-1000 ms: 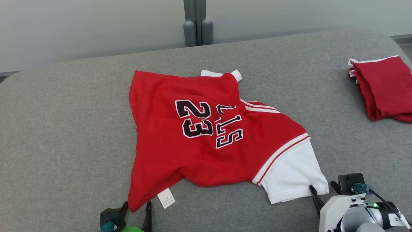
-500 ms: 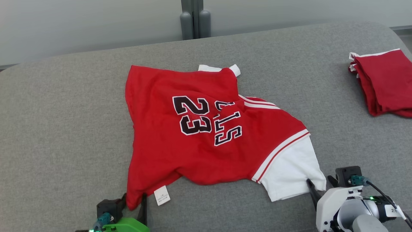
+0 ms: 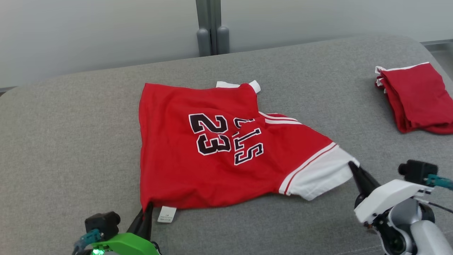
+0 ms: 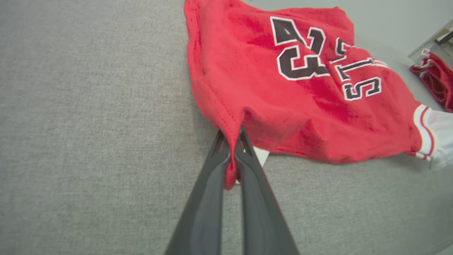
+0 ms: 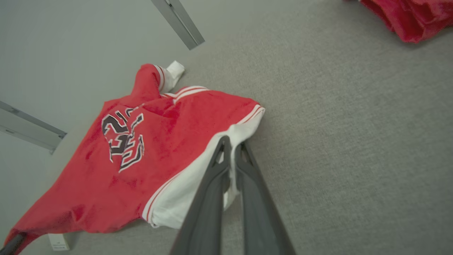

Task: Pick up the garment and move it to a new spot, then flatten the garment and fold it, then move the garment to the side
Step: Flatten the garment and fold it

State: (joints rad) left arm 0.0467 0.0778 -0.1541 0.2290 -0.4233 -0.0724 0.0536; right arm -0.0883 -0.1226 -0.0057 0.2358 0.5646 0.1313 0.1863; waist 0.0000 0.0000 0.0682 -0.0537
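- A red jersey with a black "23", black lettering and white sleeves [image 3: 198, 166] lies rumpled in the middle of the grey fabric-covered table [image 3: 70, 141], with its number side up.
- The left tool [image 3: 148, 207] is clamped on the jersey's near-left red corner, with the cloth pinched between its two dark fingers.
- A small white care label [image 3: 166, 213] lies on the table just beside those fingers.
- The right tool [image 3: 352, 165] is closed on the edge of the near white sleeve [image 3: 318, 177], which stretches out toward it.
- A folded stack of red cloth with white trim [image 3: 414, 95] sits at the table's far right, well apart from the jersey.
- The right edge of the head view cuts off part of this stack.
- Behind the table, a grey upright post [image 3: 211, 32] stands against a pale wall [image 3: 88, 32].
- The far sleeve [image 3: 254, 85] is mostly tucked behind the red body, so only a white tip shows.
- A fold across the chest covers part of the lettering, and the word cannot be read whole.
- The bottom of the head view cuts off the bodies of both tools.
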